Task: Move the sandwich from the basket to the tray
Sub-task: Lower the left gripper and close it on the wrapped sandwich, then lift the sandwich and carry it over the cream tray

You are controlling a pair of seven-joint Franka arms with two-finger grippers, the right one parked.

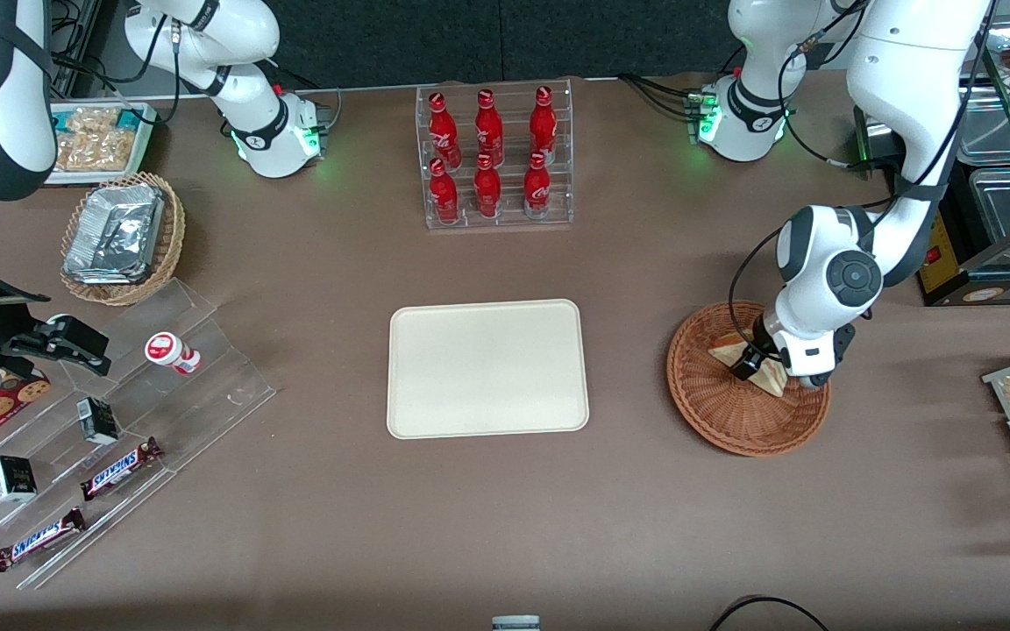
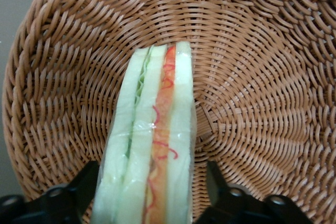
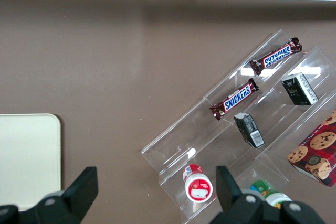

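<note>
Your gripper has a finger on each bread face of the sandwich, set about as wide as the wedge, though you can't tell whether they press it yet. The sandwich lies in the basket. Close gently, since soft bread will likely squash, then lift straight up. Its long axis runs away from the gripper toward the basket's middle, filling edge upward.

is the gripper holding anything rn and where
The gripper, down in the basket, has its fingers against the sandwich's bread faces.
</note>
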